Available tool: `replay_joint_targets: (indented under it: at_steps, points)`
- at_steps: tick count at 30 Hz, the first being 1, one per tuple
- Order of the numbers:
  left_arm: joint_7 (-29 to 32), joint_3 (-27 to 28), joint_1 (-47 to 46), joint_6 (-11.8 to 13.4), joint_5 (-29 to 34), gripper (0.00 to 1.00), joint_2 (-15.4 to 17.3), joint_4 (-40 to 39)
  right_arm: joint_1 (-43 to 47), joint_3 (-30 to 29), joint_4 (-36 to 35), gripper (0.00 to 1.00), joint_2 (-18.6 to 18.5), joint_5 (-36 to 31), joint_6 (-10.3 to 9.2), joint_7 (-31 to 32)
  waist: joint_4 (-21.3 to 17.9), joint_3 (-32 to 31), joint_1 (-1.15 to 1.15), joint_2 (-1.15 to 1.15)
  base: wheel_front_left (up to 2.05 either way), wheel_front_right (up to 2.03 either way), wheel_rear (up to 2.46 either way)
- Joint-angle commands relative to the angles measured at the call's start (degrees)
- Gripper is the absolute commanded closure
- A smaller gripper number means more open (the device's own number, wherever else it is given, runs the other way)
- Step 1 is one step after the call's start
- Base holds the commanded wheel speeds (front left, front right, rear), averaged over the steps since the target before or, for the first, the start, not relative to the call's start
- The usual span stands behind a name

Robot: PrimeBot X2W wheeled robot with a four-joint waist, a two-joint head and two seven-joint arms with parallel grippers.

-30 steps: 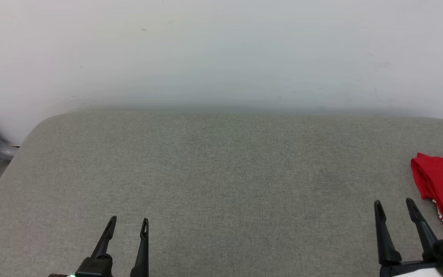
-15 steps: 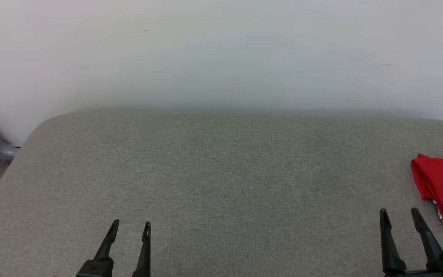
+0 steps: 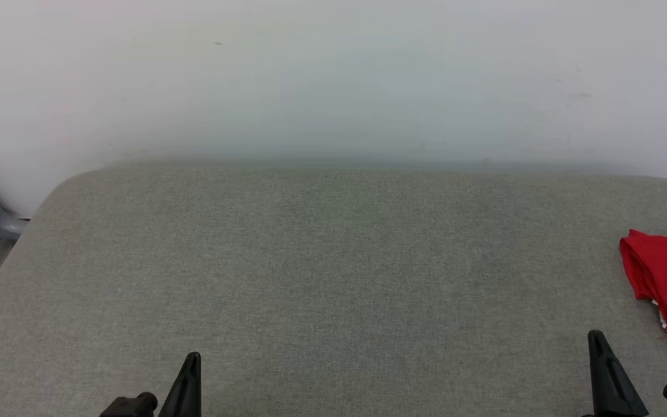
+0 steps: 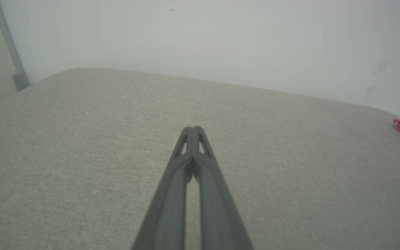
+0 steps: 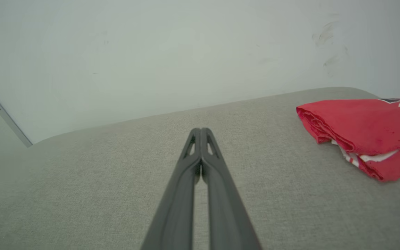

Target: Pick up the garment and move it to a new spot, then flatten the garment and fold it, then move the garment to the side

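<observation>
Both left gripper (image 4: 193, 129) and right gripper (image 5: 200, 130) have jaws closed, empty; garment (image 5: 359, 125) sits folded at 3 o'clock, so avoid brushing it.

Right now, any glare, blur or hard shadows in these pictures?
Head view: flat, even light, no glare, garment cut by the right edge. Left wrist view: hazy wall, left gripper in focus. Right wrist view: right gripper sharp, soft shadow under the garment.
</observation>
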Motion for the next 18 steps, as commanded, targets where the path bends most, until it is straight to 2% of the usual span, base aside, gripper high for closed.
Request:
replay_joint_targets:
  at_steps: [1, 18]
  points:
    - [0.6, 0.6, -2.1, -0.4, -3.2, 1.0, 0.0, -0.5, -2.0, -0.1, -0.4, 1.0, 0.0, 3.1, -0.01, 0.7, 0.0, 0.1, 0.0, 0.0, 0.0, 0.0, 0.0]
    - [4.7, 2.7, -5.7, -1.7, -20.9, 1.0, -0.2, 1.5, -5.5, -0.4, 2.1, 1.0, 0.0, 19.9, -0.02, 4.9, -0.5, 0.8, 0.0, 0.0, 0.0, 0.0, 0.0]
